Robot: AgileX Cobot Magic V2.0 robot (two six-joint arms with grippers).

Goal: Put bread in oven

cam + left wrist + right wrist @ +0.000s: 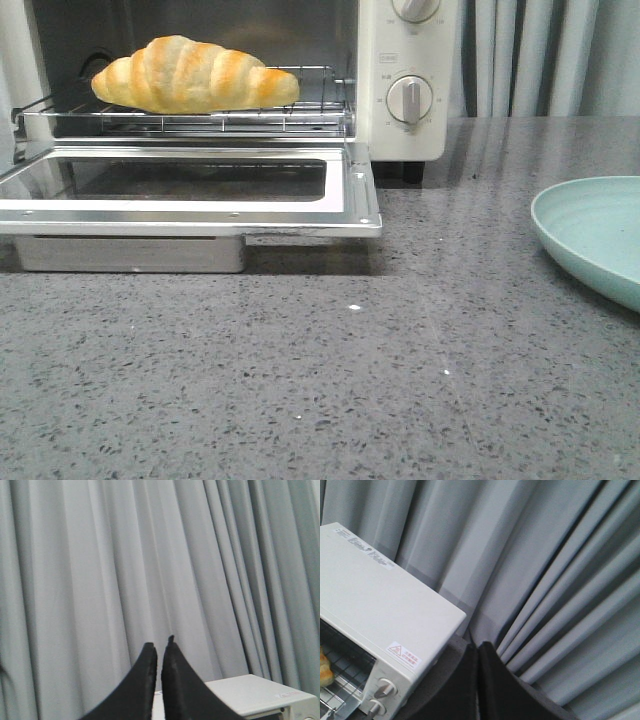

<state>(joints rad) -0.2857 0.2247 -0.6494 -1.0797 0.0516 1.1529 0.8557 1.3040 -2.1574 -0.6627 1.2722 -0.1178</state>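
Observation:
The bread (pixel 195 74), a golden croissant-shaped roll, lies on the wire rack (pixel 300 112) of the cream-white oven (pixel 410 130). The oven's glass door (pixel 190 185) hangs open, flat over the counter. A bit of the bread also shows in the right wrist view (pixel 324 669) inside the oven (pixel 375 605). My left gripper (pixel 159 647) is shut and empty, raised before the curtain, with the oven's top (pixel 260 695) below it. My right gripper (pixel 478 647) is shut and empty, above and beside the oven. Neither gripper shows in the front view.
A pale mint-green plate (pixel 590 235) sits at the right edge of the grey speckled counter (pixel 350 380). Two round knobs (pixel 410 98) are on the oven's right panel. Grey curtains (pixel 540 55) hang behind.

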